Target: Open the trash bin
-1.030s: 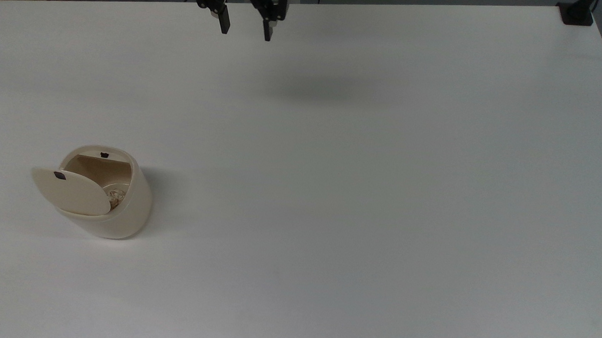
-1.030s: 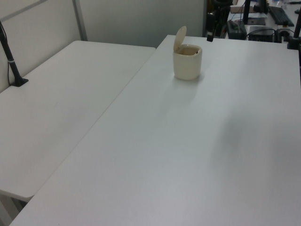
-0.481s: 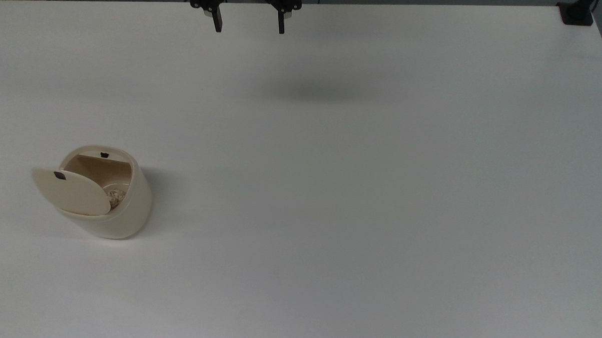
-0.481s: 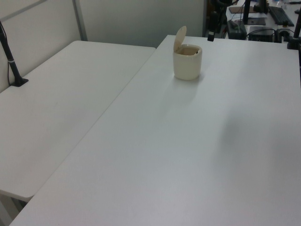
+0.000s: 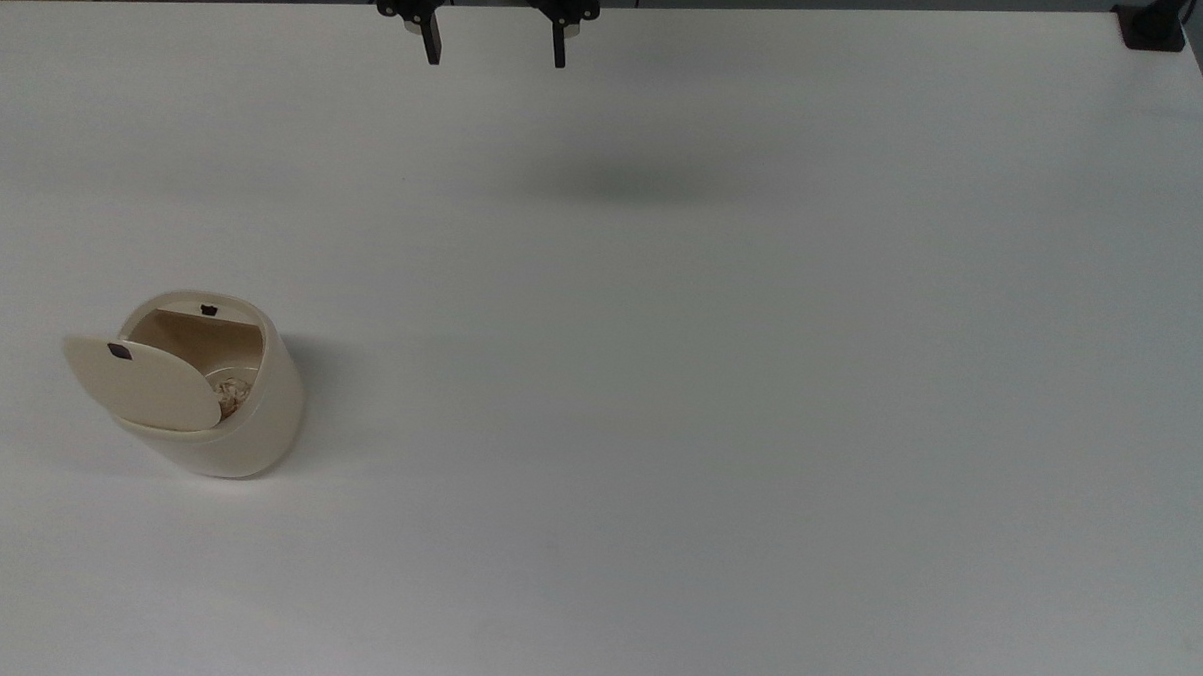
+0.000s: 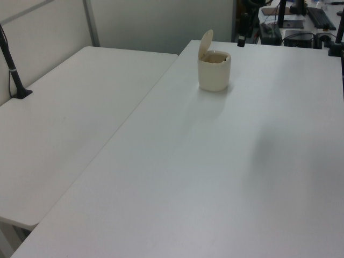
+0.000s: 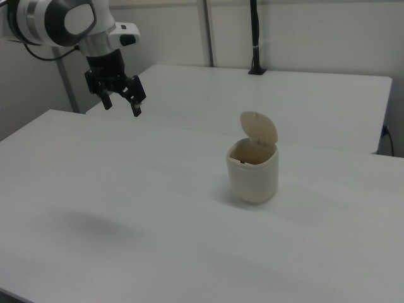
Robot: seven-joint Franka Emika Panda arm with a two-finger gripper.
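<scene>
Two black fingers of your gripper (image 5: 493, 52) stand wide apart in the top view, with bare air between them; they hold nothing and touch nothing. You see the gripper hanging above the far edge of the white table (image 5: 720, 382), near the top view's upper border, and its soft shadow (image 5: 617, 183) lies on the tabletop a little below it. In the right view the gripper (image 7: 122, 104) hangs from the white and grey arm (image 7: 60, 22) at the right view's upper left, fingers pointing down and spread, well clear of the surface.

Your trash bin (image 5: 243, 421) sits upright at the top view's left, well apart from the gripper. Its lid (image 5: 145, 382) is swung up on its hinge, so the mouth is uncovered, and you can see something pale and crumpled inside. A small black mark (image 5: 119, 350) shows near the lid's free edge. In the left view the trash bin (image 6: 214, 72) stands toward the far end of the table with the lid raised; in the right view the trash bin (image 7: 252, 173) stands at centre right, lid tilted back above the rim.
</scene>
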